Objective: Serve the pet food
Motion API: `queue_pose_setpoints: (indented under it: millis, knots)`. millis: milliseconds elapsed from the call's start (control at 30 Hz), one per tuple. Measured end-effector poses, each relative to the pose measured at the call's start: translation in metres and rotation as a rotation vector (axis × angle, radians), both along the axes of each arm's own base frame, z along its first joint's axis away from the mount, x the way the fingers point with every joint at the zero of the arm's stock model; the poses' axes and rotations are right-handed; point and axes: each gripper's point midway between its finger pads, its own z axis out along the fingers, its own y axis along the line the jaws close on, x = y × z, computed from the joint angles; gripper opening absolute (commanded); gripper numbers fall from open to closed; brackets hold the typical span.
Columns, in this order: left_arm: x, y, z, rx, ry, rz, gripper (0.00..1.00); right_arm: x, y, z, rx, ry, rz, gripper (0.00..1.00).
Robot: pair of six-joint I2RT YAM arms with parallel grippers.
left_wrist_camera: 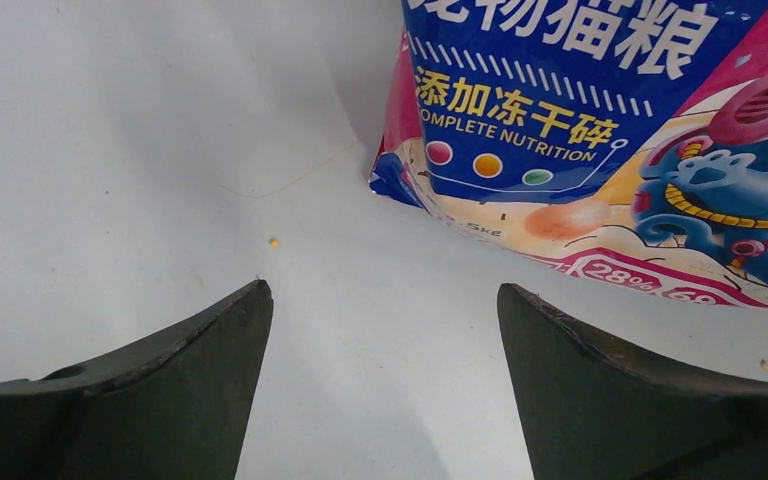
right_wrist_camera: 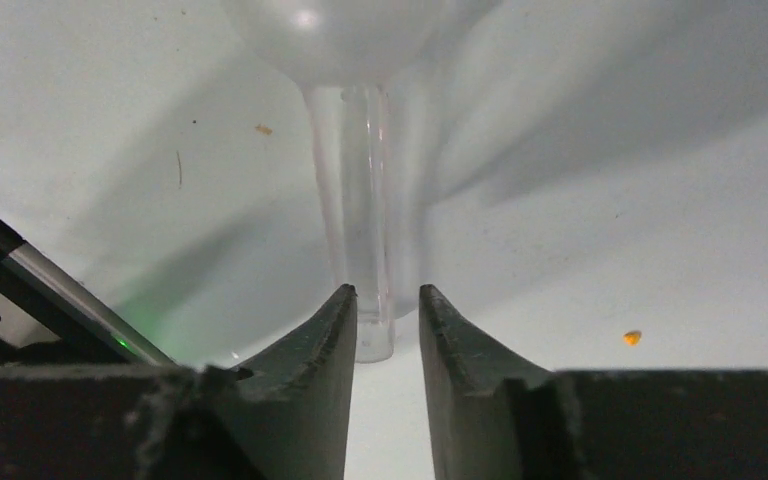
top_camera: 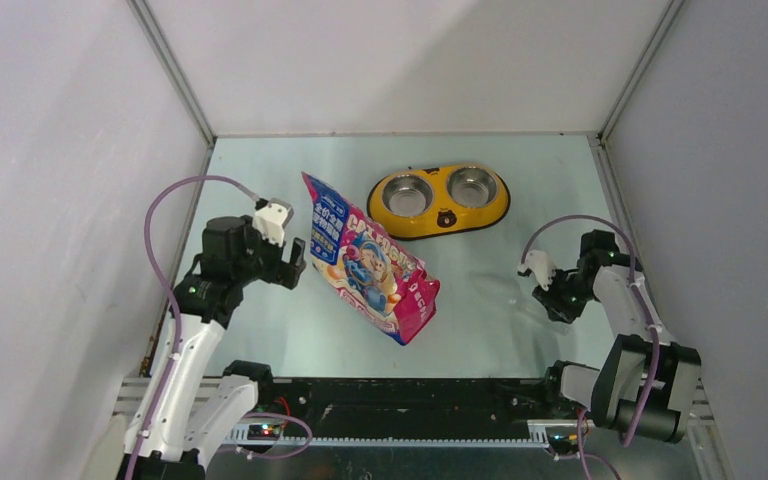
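The pink-and-blue cat food bag (top_camera: 370, 262) lies on the table's middle; its printed front fills the upper right of the left wrist view (left_wrist_camera: 600, 130). The pet food inside is hidden; only stray orange-brown crumbs (left_wrist_camera: 273, 242) lie on the table, one also in the right wrist view (right_wrist_camera: 632, 338). My left gripper (top_camera: 295, 262) (left_wrist_camera: 382, 300) is open and empty, just left of the bag. My right gripper (top_camera: 550, 290) (right_wrist_camera: 387, 295) hangs low over the clear scoop's handle (right_wrist_camera: 355, 200). Its jaws stand narrowly apart at the handle's end and do not pinch it.
The yellow double bowl (top_camera: 438, 200) with two steel cups stands behind the bag, to its right. White walls close in the table on the left, back and right. A black rail (top_camera: 410, 395) runs along the near edge between the arm bases.
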Motion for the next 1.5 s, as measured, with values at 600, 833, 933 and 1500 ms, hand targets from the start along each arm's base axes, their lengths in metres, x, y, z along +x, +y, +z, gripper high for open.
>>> queue_pose_setpoints:
  millis: [600,833,933,1500]
  knots:
    - [-0.022,-0.034,0.121,-0.103,-0.089,-0.21,0.96,0.087,0.153,0.231,0.488,-0.305,0.002,0.67]
    - [-0.012,-0.072,0.158,-0.257,-0.105,-0.342,0.93,0.143,0.232,0.296,0.774,-0.195,-0.099,0.68]
    - [-0.003,-0.091,0.171,-0.312,-0.082,-0.37,0.9,0.153,0.266,0.299,0.817,-0.139,-0.135,0.7]
    - [-0.008,-0.043,0.035,-0.483,0.347,0.19,0.55,0.152,0.276,0.207,0.761,0.11,-0.305,0.54]
